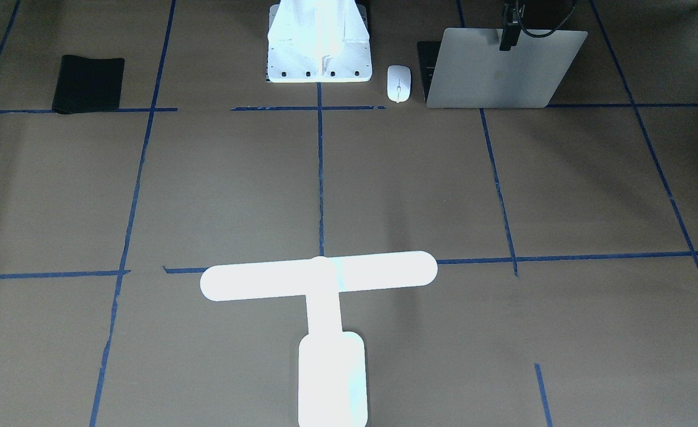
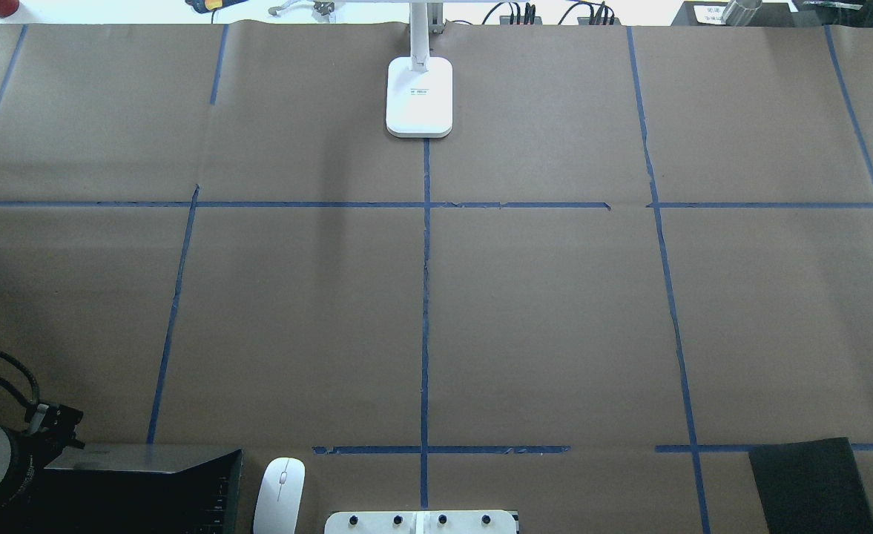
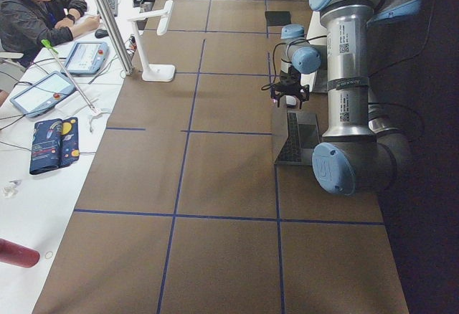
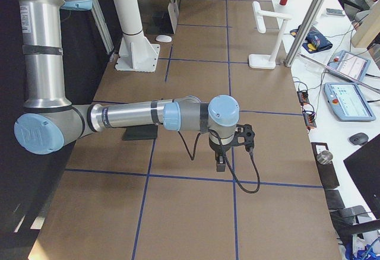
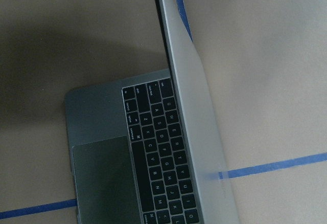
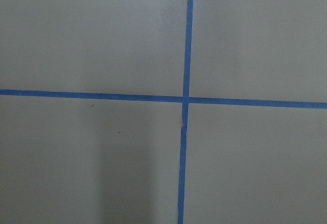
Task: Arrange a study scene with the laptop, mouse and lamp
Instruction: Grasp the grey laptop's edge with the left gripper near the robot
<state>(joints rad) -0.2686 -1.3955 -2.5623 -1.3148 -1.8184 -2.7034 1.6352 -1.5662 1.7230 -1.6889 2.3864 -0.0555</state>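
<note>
The laptop (image 1: 497,74) stands open at the robot-side table edge, its silver lid raised; its keys and trackpad show in the left wrist view (image 5: 158,157). The white mouse (image 1: 398,83) lies beside it, toward the pedestal. The lit lamp (image 1: 319,276) stands at the far edge on the centre line, with its base (image 2: 419,96) on the paper. My left gripper (image 1: 507,40) hangs at the lid's top edge; it is open, but I cannot tell whether it is starting to close. My right gripper (image 4: 221,164) points down over a tape cross, and it is open.
A black mat (image 1: 88,83) lies at the robot-side edge on my right. The white bolted pedestal (image 1: 319,59) stands between mat and mouse. Blue tape lines grid the brown paper. An operator (image 3: 36,13) sits at a side desk with tablets and cables.
</note>
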